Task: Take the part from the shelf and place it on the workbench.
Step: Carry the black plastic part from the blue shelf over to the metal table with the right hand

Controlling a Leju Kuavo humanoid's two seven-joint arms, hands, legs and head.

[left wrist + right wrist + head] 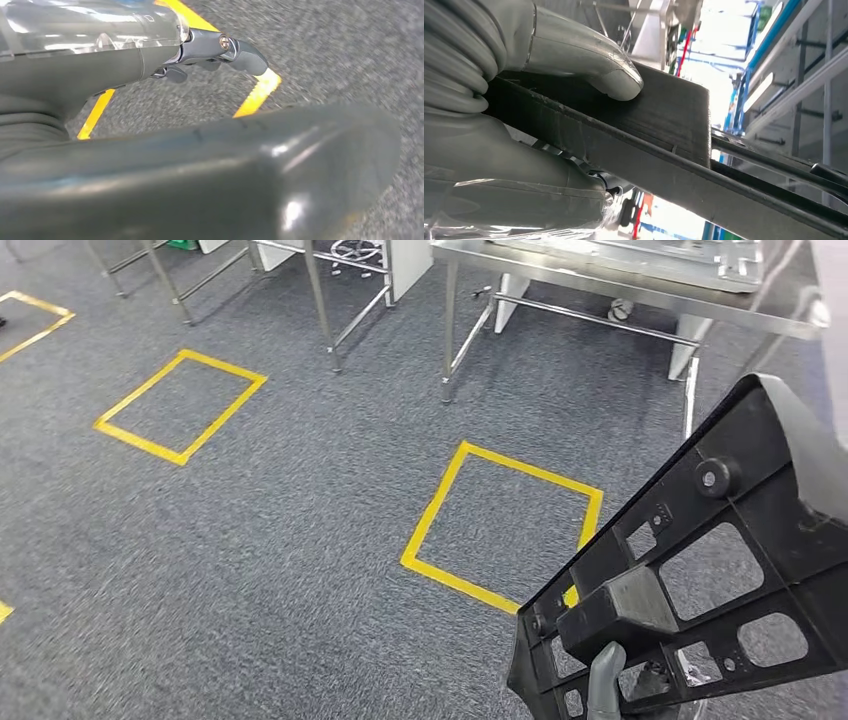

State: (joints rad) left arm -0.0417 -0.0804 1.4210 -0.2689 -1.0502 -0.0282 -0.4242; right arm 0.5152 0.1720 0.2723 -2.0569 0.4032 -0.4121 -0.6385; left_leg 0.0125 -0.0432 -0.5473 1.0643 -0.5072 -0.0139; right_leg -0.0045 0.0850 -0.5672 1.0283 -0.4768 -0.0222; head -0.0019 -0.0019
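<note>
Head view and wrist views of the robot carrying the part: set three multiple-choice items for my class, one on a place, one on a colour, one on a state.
1. Where is the black plastic part?
A. on the workbench
B. held in the air
C. on the floor
2. What colour are the tape squares on the carpet?
A. yellow
B. red
C. white
3. What is the right robot hand doing?
A. hanging free
B. pointing
C. gripping the part

Answers: 1 B, it is above the carpet, short of the steel workbench. 2 A, the tape is yellow. 3 C, its thumb presses on the part.

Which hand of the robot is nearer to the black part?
Right. The right hand grips the black part. The left hand holds nothing, above the carpet.
</note>
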